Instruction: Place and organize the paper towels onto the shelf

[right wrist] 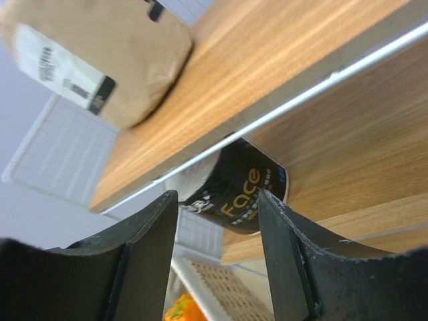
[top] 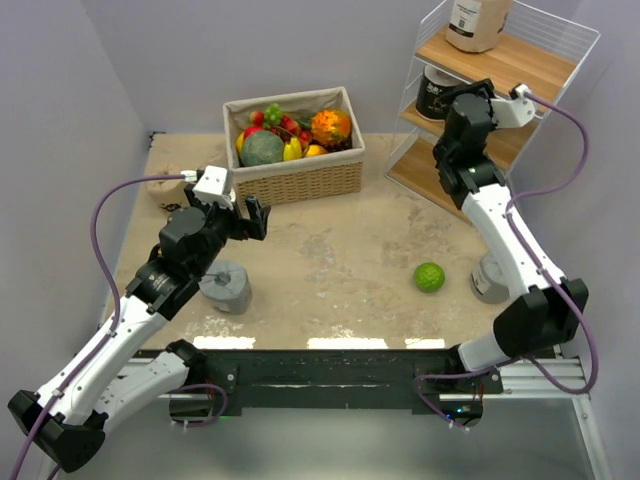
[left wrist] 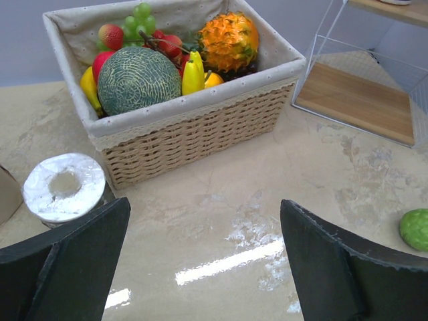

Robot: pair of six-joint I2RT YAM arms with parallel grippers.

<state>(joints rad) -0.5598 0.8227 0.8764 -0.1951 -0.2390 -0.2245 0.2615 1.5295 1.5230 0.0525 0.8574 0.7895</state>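
Right gripper (right wrist: 217, 197) spread and empty just short of the black roll (right wrist: 244, 194) sitting on the shelf (top: 520, 60) middle board, tan roll (right wrist: 100, 53) up top, while the left gripper (left wrist: 204, 204) gapes wide over the table (left wrist: 221, 167) near a grey roll (left wrist: 65, 187).

I see shelf (top: 530, 60) far right: white wire frame, three wood tiers. Tan roll (top: 478, 22) on top tier, white label. Black roll (right wrist: 242, 192) on middle tier, "face" print. Grey roll (top: 225, 287) upright on table, near left, pale end up. Second grey roll (top: 490, 280) near right, partly hidden.
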